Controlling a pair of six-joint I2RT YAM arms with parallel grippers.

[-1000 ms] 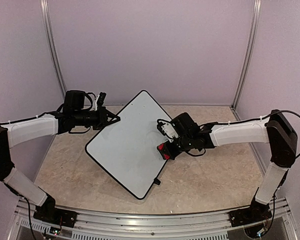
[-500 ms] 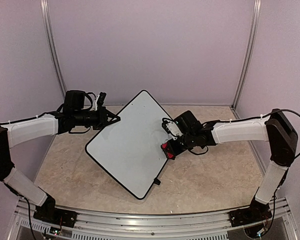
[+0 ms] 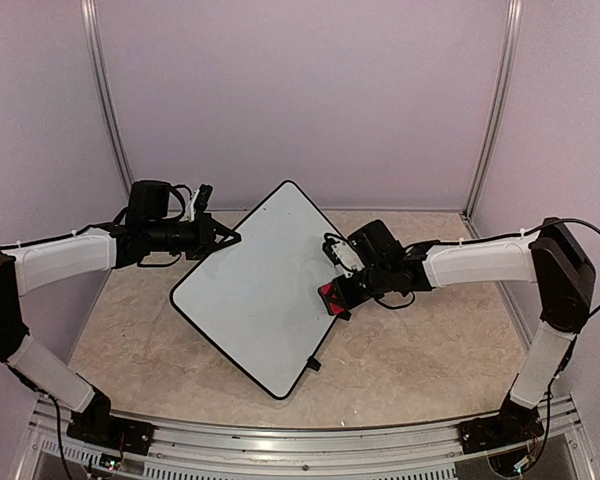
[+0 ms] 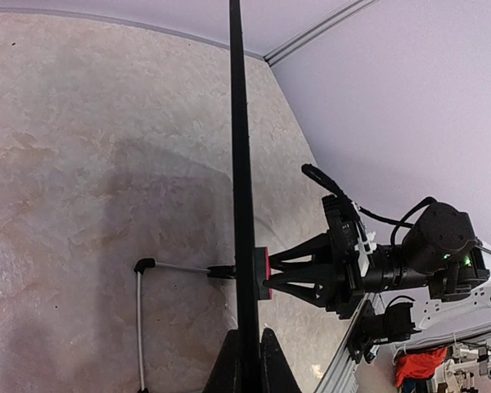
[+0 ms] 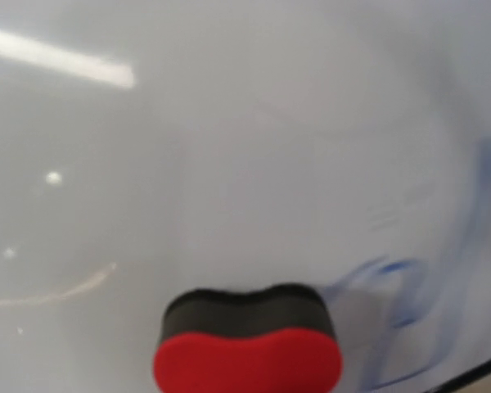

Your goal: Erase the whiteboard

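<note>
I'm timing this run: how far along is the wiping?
Most of the whiteboard looks clean from above. In hand: the left hand pinches its edge while the right hand presses the red eraser on it. Left: faint blue smears beside the eraser near the rim.

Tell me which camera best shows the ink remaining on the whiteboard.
Right wrist: blue ink smears show close up on the whiteboard, right of the red eraser. Top external shows the whole board, but it looks plain white there. Left wrist sees only its black rim, edge-on.

whiteboard on table | left claw at its left edge | eraser on it, near right edge
</note>
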